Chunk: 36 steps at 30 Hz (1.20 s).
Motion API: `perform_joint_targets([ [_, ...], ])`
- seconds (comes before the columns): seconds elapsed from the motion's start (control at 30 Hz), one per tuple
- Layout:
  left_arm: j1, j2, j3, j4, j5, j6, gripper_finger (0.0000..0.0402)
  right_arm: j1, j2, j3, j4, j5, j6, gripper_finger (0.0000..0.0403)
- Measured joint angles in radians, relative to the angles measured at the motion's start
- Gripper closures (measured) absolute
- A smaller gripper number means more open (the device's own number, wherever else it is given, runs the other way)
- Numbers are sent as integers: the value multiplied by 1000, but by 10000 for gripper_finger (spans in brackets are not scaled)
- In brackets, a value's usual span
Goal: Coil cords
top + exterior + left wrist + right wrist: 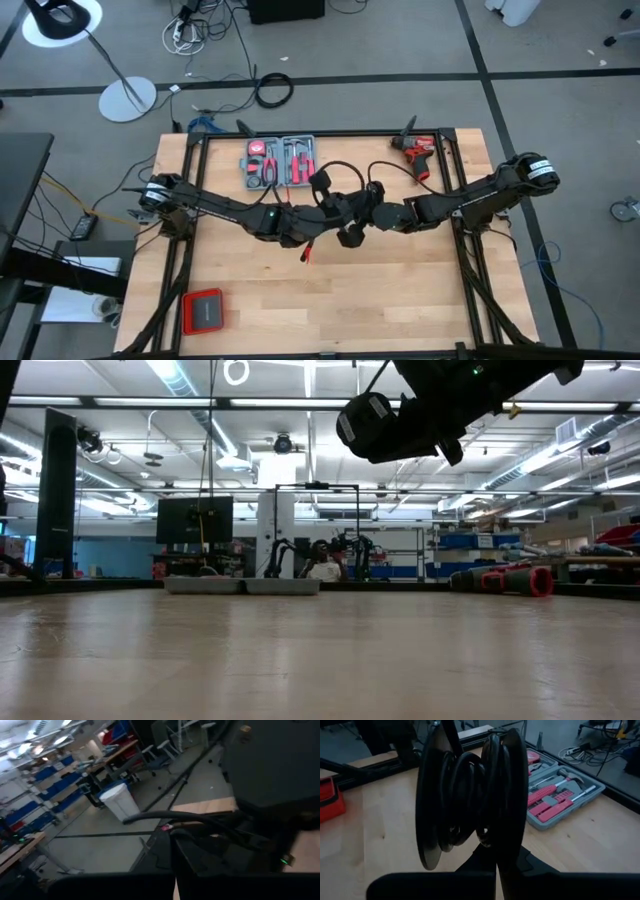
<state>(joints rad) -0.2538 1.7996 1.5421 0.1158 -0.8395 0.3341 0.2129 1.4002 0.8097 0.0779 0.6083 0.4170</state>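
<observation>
You have both grippers raised above the middle of the light wooden table [400,290], nose to nose. The right gripper [372,214] is clamped on the thin black cable [465,800], wound in loops just ahead of its fingers. The left gripper [318,218] has its fingers together beside the cable.
</observation>
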Motion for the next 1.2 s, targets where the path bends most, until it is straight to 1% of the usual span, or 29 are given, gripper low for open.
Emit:
perform_joint_targets([
  [0.1,0,0,0,-36,41,-33,398,0,0,0,-3,-2,-1,403],
  [0.27,-2,0,0,-49,32,-44,366,0,1,0,-3,-2,-1,403],
  [0.37,-3,1,-2,-62,34,-79,344,0,1,0,-1,-2,-2,403],
  [0.5,-5,6,-8,-63,25,-83,330,-1,2,-2,-12,-3,-10,403],
  [0.77,-8,6,-8,-66,22,-70,325,-1,3,-2,-7,-3,-10,403],
  [0.9,-9,7,-8,-55,21,-27,325,-1,2,-2,-3,-3,-8,403],
  [1.2,-9,7,-2,-61,21,-18,325,0,2,-2,0,-3,-9,403],
])
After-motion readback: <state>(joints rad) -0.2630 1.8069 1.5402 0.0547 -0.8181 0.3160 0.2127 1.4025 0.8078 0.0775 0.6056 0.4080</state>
